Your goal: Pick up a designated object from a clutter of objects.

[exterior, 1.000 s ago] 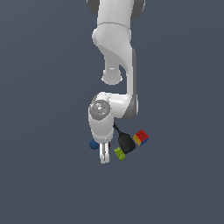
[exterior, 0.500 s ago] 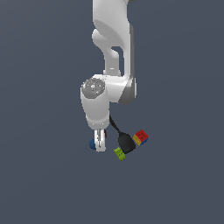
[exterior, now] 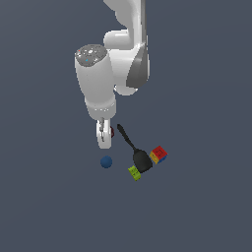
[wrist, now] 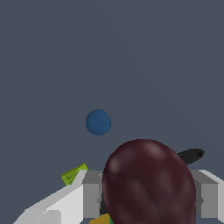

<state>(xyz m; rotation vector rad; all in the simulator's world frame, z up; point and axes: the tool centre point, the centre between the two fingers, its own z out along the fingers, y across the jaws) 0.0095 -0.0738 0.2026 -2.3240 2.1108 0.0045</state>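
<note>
The dark red rounded object point(wrist: 148, 183) fills the wrist view between my two white fingers point(wrist: 89, 192). My gripper point(exterior: 104, 138) is shut on it. In the exterior view only a sliver of the dark red object point(exterior: 112, 132) shows beside the fingers, above the floor. The rest of the clutter lies below: the blue ball point(exterior: 106, 161), the black spatula point(exterior: 141, 160), the lime-green block point(exterior: 134, 173) and the multicoloured cube point(exterior: 158, 154). The wrist view also shows the blue ball point(wrist: 98, 122), the green block point(wrist: 73, 174) and the spatula's handle end point(wrist: 191, 155).
The plain dark grey floor point(exterior: 44, 197) runs all around the clutter. My arm's white links point(exterior: 123, 59) rise above the gripper.
My gripper has moved up and toward the exterior view's left, off the clutter, and the hand looks larger. The blue ball, partly hidden by the fingers before, now shows whole.
</note>
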